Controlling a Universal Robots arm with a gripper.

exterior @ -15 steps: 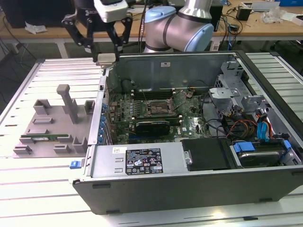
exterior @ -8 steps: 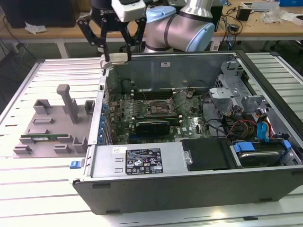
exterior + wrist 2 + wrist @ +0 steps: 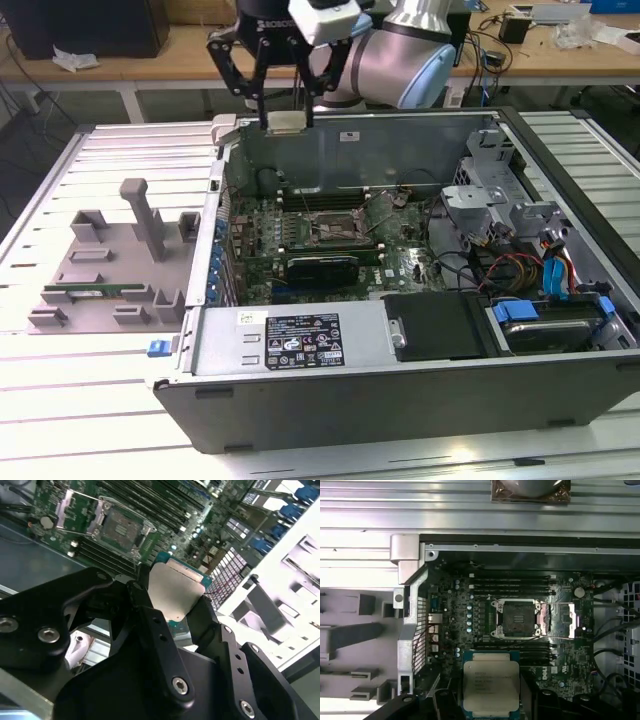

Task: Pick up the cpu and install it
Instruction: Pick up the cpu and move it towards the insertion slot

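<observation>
Overhead, the downward-pointing black gripper [image 3: 285, 120] clasps one flat silver-grey, green-rimmed cpu [image 3: 491, 680], seemingly over one open grey computer case's [image 3: 400, 400] edge.

Electronics lab: open computer case [image 3: 300, 400] on slatted metal table [image 3: 90, 400], cable-strewn desks [image 3: 160, 62] behind.
</observation>
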